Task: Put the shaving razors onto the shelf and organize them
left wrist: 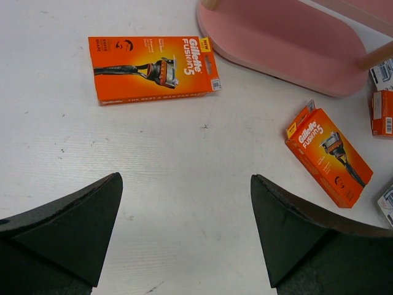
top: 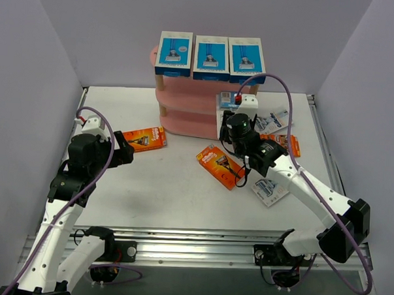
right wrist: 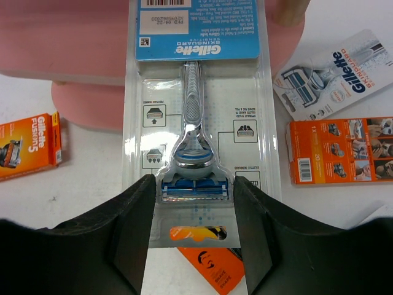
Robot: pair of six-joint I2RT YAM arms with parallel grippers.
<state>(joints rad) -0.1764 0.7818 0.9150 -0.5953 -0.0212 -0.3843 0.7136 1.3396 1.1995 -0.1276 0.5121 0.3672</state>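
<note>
Right hand (right wrist: pixel 193 181) — clamped on blister pack (right wrist: pixel 196 104) | left hand (left wrist: pixel 185 179) — spread wide

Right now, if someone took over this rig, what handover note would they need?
Left end effector: open, empty, over the table near one orange card.
Right end effector: shut on a grey blister pack, by the shelf.
Done: three blue boxes stand on the shelf's top tier.
Left: the held pack, two table blister packs, and all three orange cards, the others here.
</note>
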